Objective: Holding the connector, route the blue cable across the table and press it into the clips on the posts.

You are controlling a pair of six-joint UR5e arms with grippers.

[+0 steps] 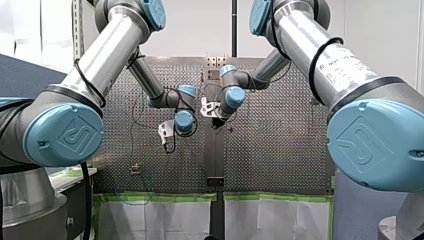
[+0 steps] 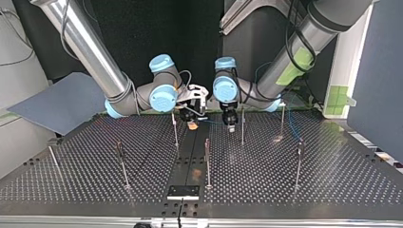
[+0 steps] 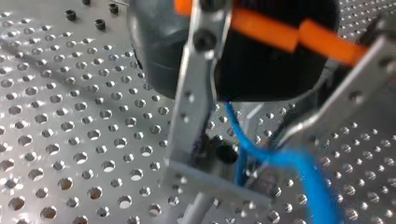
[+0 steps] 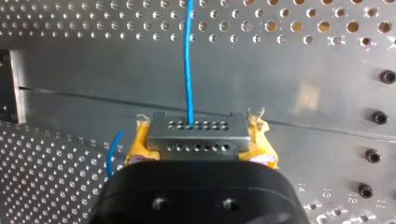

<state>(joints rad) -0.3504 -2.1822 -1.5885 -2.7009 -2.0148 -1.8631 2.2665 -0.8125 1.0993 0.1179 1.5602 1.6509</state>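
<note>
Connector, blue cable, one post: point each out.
connector (image 4: 197, 136): right wrist view, perforated metal face.
blue cable (image 4: 188, 60): right wrist view, straight run ahead of connector.
post (image 2: 207, 164): top view, middle of shaft.

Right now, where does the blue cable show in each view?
Front view: cannot make it out.
Top view: blue cable, a thin line at the view's right.
Left wrist view: passing through my left tool.
Right wrist view: running ahead from the connector in my right tool.
Shared landmark: the perforated table.
</note>
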